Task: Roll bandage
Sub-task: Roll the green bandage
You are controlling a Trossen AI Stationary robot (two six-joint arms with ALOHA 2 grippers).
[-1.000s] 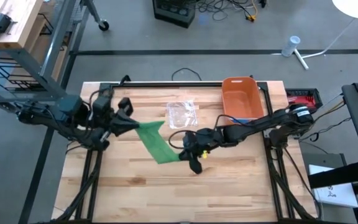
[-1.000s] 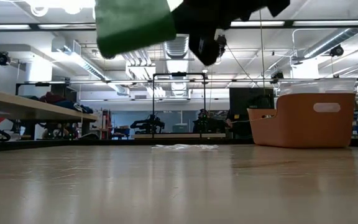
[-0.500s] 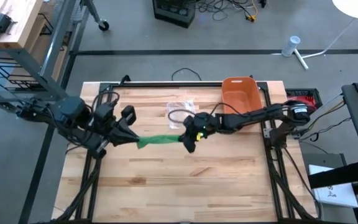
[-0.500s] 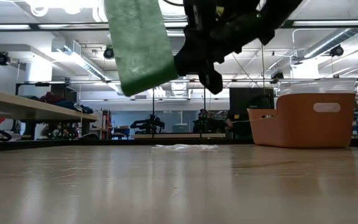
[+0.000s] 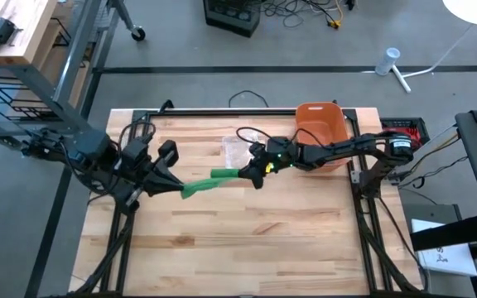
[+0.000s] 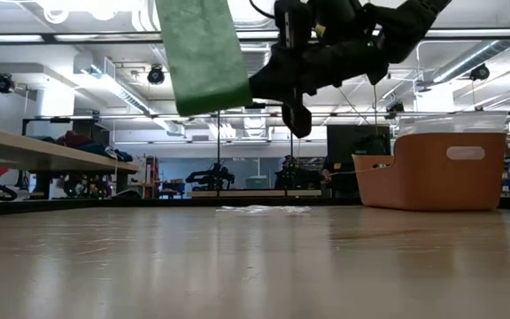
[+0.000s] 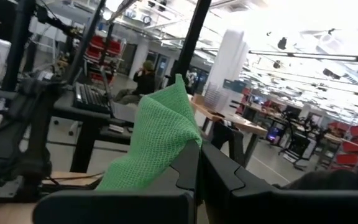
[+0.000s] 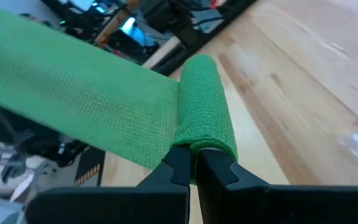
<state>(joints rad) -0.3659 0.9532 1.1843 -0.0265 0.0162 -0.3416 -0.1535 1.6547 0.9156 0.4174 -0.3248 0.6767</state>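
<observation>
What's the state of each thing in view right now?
green bandage: held off the table, stretched between both grippers, partly rolled at the right gripper's end
left gripper: shut on the bandage's loose end
right gripper: shut on the rolled end
orange bin: upright on the table's far right; contents cannot tell
clear plastic wrapper: lying crumpled on the table, untouched

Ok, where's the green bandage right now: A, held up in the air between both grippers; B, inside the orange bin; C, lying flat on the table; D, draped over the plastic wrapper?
A: the green bandage stretches between the left gripper and the right gripper, and the low view shows it hanging well above the table.
</observation>
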